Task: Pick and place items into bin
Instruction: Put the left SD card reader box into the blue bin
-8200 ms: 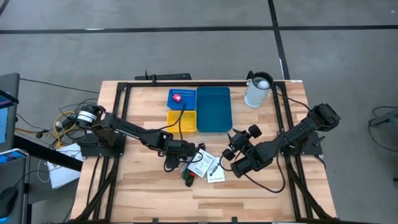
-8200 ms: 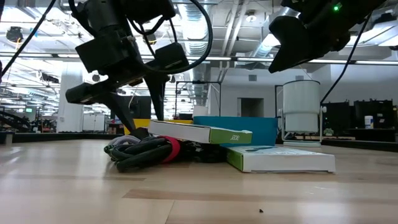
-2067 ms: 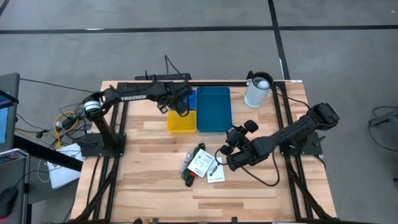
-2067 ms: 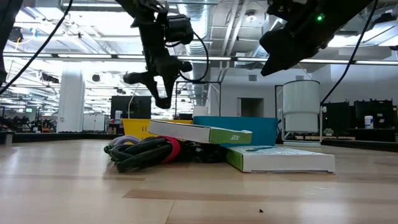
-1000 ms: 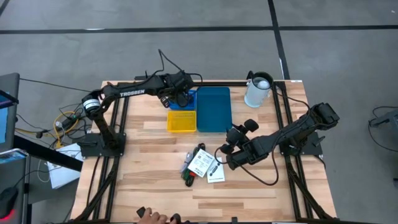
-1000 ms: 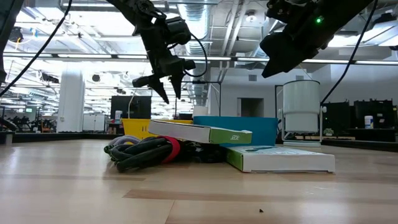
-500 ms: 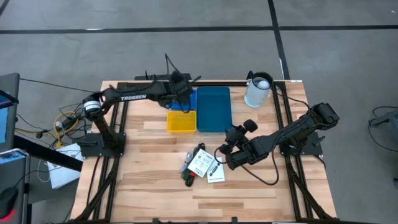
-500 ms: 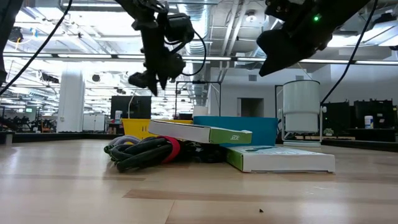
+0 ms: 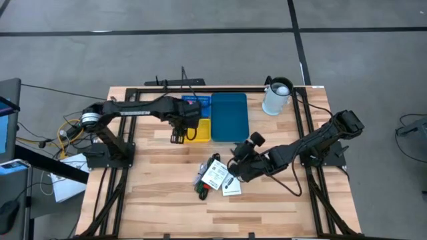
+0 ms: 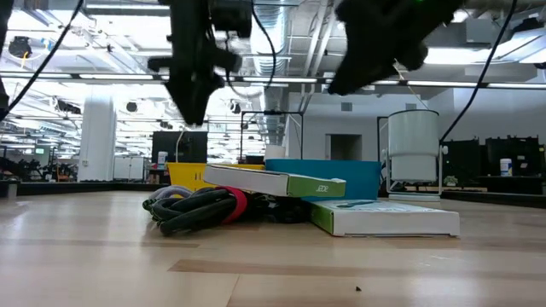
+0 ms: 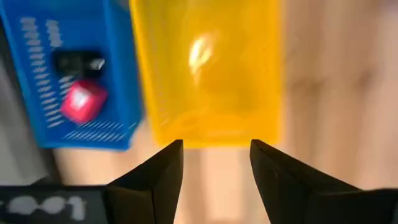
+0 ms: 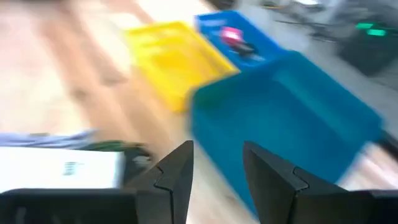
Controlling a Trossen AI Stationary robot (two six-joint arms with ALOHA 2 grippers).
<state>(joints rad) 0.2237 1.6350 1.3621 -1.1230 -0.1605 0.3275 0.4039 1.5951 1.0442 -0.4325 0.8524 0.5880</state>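
Item — heap of remaining things on the pale wooden table: white printed cards/packets, a second white packet at the heap's right edge, a coiled bundle of dark cables under them. Landmark: large teal rectangular plastic bin. Heap lies on the near side of that bin, a little toward the left arm's side, not touching it. Low view shows the top packet resting tilted on a dark bundle w/ a red band.

Already binned — red-pink piece plus a black object in the small blue slotted basket, just left of the teal bin's far end. Yellow tray in front of it, nothing seen in it.

Right gripper — near side of the teal bin, just beside the heap's right edge; fingers parted partway, nothing between them in its wrist view.

Left gripper — just left of the yellow tray; jaws partly open, holding nothing.

Key relation — heap lies to the right gripper's left and slightly nearer the table front; top card's long axis runs diagonally, from the near-left up toward the bin. Right arm is clearly the nearer — likely the next pick is its own.
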